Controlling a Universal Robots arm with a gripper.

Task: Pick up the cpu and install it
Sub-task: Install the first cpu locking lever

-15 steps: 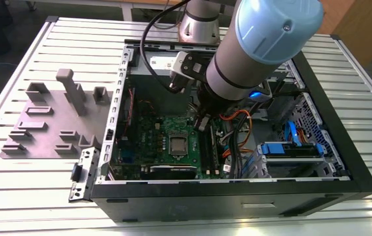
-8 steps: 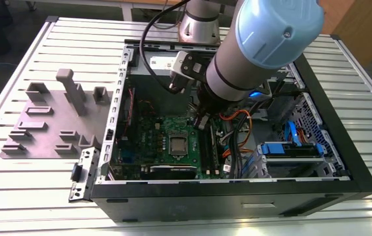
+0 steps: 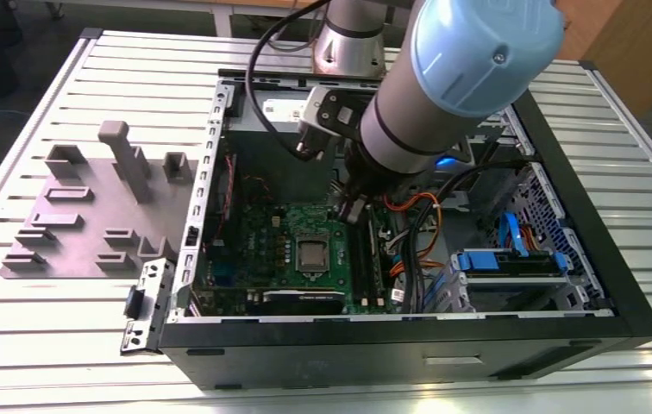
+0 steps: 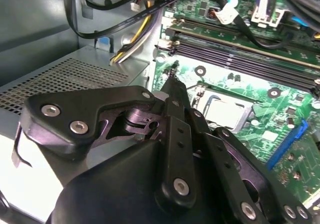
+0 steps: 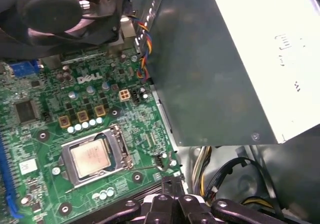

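The cpu (image 3: pixel 312 253) is a pale silver square lying flat in its socket on the green motherboard (image 3: pixel 268 224), with a metal frame around it, inside the open computer case (image 3: pixel 418 345). It also appears in both wrist views, cpu (image 4: pixel 225 111) and cpu (image 5: pixel 92 156). My gripper (image 3: pixel 355 211) hangs inside the case above the board, a little toward the exterior view's right of the socket. Its fingers are together with nothing between them, as the gripper (image 4: pixel 172 81) and gripper (image 5: pixel 172 181) show. It is not touching the cpu.
A grey power supply box (image 5: pixel 225 59) and a black fan (image 5: pixel 60 9) stand close to the socket. Loose cables (image 3: pixel 412 233) and black memory slots (image 4: pixel 240 46) lie beside my gripper. Blue drive bays (image 3: pixel 510 259) fill the case's right side. A grey fixture plate (image 3: pixel 73 259) with upright blocks lies left of the case.
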